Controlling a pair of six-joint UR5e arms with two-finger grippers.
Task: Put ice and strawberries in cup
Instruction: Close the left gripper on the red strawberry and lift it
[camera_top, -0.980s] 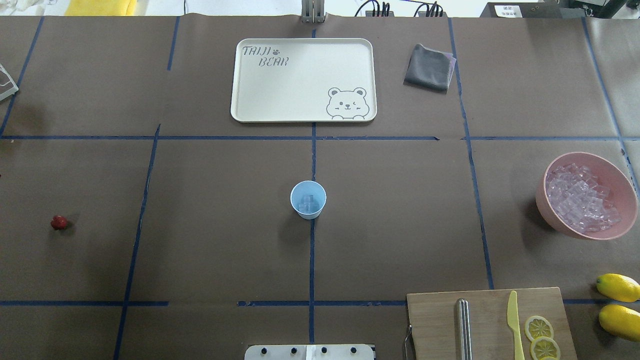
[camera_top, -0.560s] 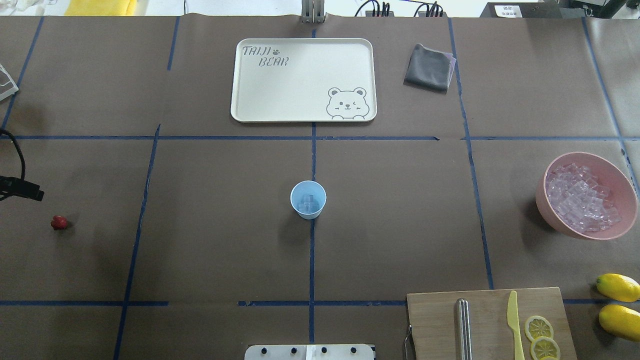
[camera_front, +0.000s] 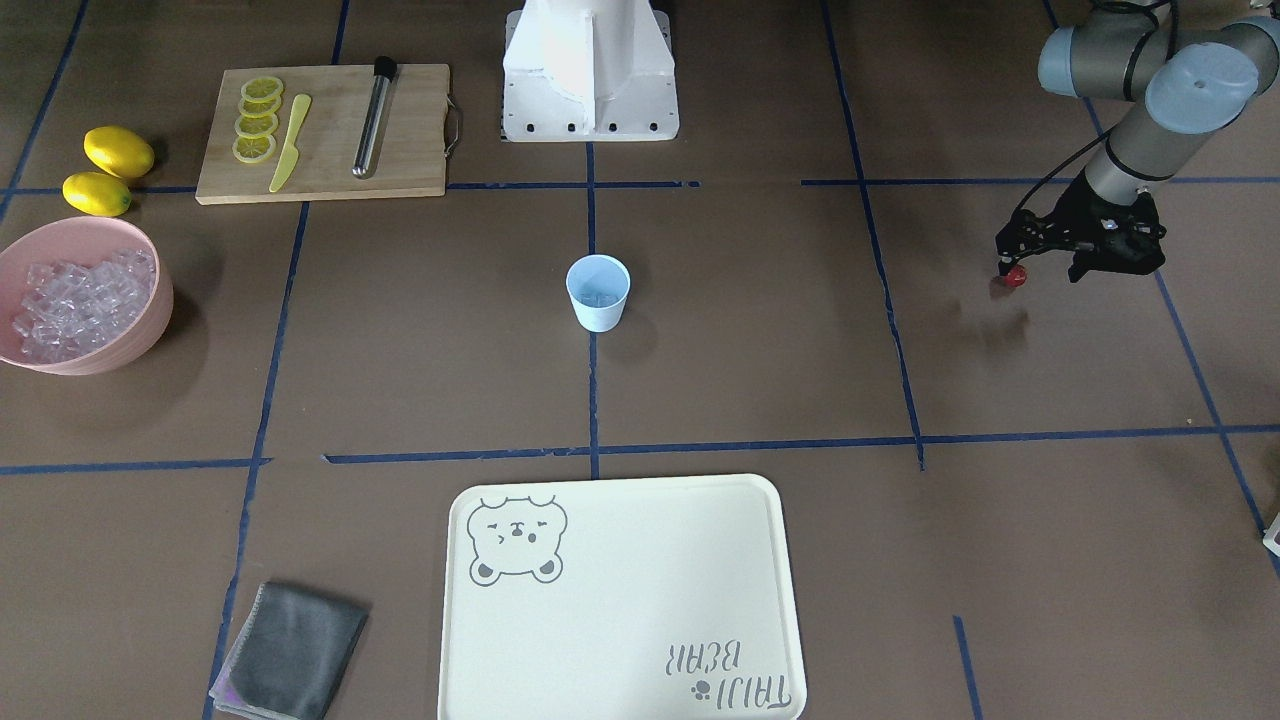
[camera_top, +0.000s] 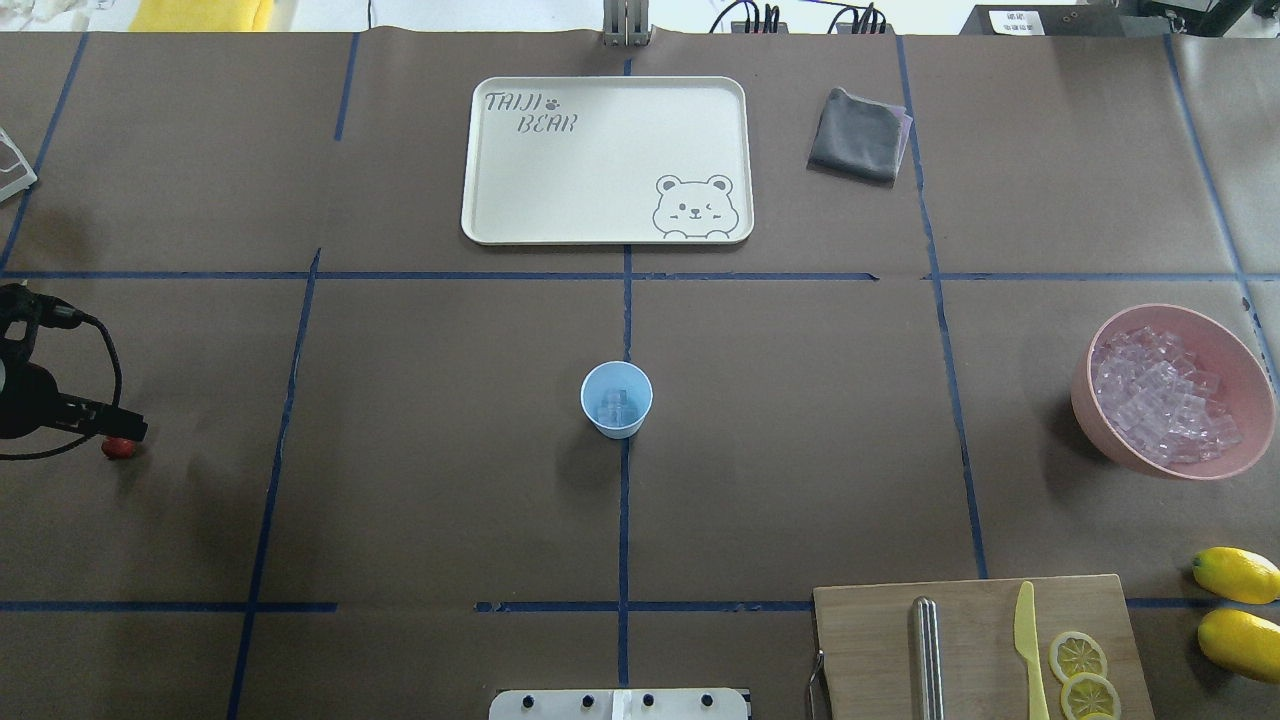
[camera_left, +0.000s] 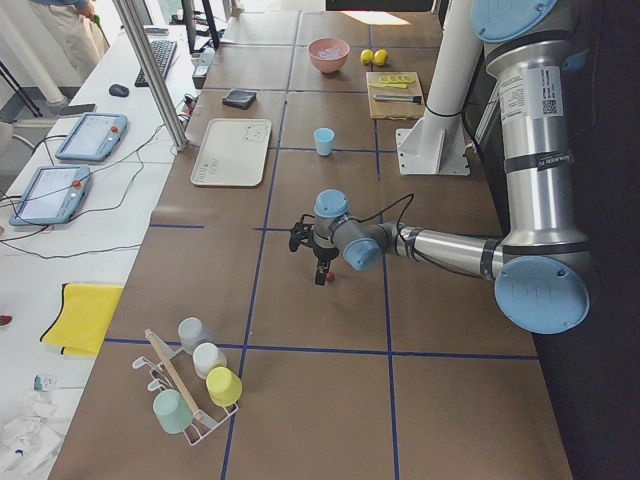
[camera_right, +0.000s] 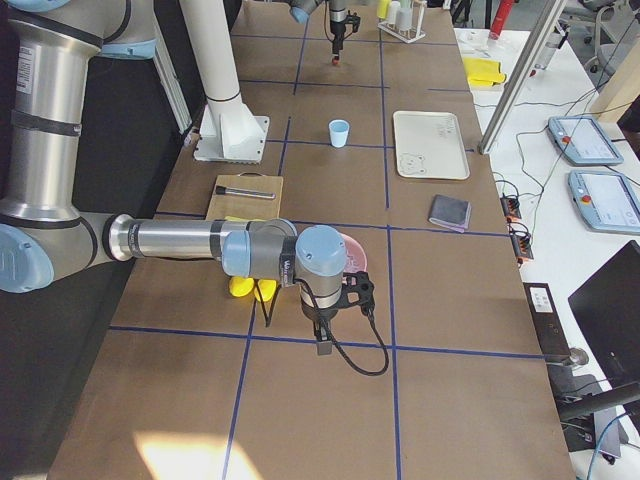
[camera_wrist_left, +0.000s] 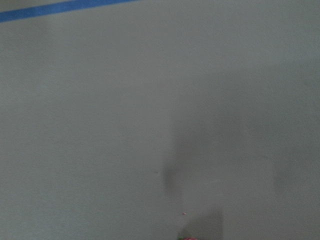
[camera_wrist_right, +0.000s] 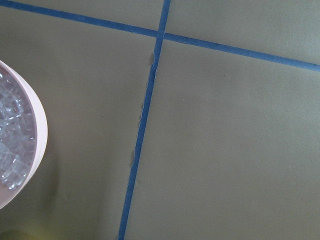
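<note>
Currently, my left end effector (camera_top: 128, 434) sits at the left edge of the overhead view. One second ago that area showed only bare tabletop (camera_top: 400, 450) and the strawberry (camera_top: 119, 449). The arm has since entered and come down, so that one fingertip is now a little above the berry. The end effector is open, not closed around the berry.

Assessment: the berry pickup is starting. The ice step looks at least partly served, since ice (camera_top: 614, 404) already lies in the cup (camera_top: 616, 399).

The strawberry is small, dark red and rounded, and rests on the tabletop, partly hidden by my finger. It is well apart from the cup, which stands upright at frame centre.

My right end effector (camera_right: 322, 345) hangs near the pink bowl (camera_top: 1082, 398); it is open.
</note>
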